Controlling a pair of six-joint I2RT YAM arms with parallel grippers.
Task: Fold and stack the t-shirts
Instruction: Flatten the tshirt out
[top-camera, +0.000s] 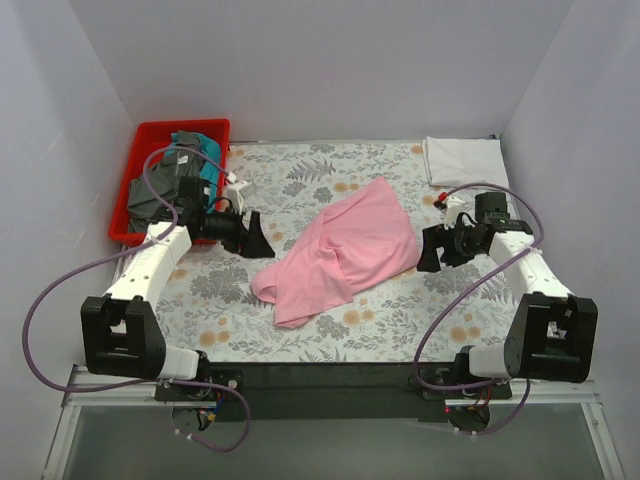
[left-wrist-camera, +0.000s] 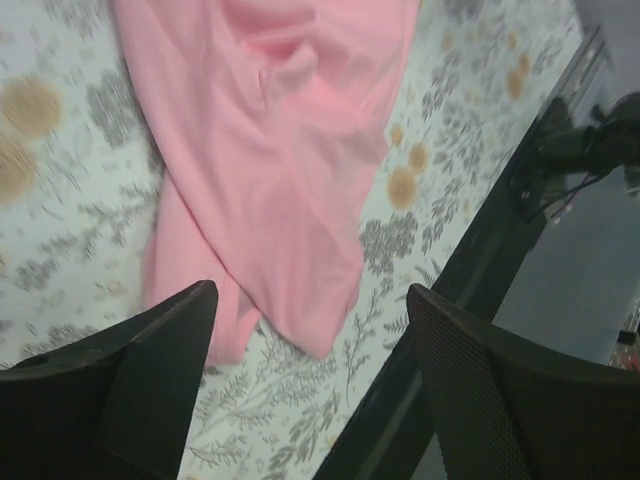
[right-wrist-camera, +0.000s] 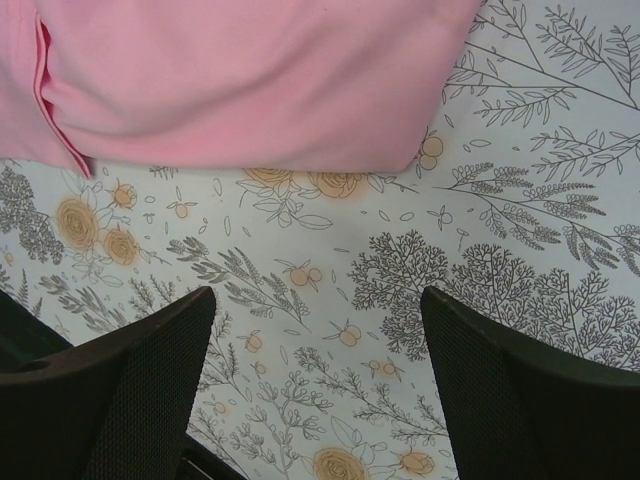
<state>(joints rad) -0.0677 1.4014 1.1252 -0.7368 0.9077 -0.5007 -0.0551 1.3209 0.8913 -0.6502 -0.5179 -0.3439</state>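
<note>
Left gripper (top-camera: 255, 238) and right gripper (top-camera: 428, 250): the jaws are held apart and nothing is gripped. The pink t-shirt (top-camera: 345, 250) is seen crumpled between the 2 grippers. A folded white t-shirt (top-camera: 465, 160) is placed beyond its far right; the red bin (top-camera: 180, 124) is set to its far left. Risk: 2 layers may be pinched at once, and the shirt bunched rather than spread.

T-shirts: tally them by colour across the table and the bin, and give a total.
Pink: 1, the pink t-shirt, crumpled mid-table
White: 1, the white t-shirt, folded at the far right
Dark grey: 1, the dark grey t-shirt, in the red bin
Teal: 1, the teal t-shirt, bunched in the same bin
Total: 4
</note>
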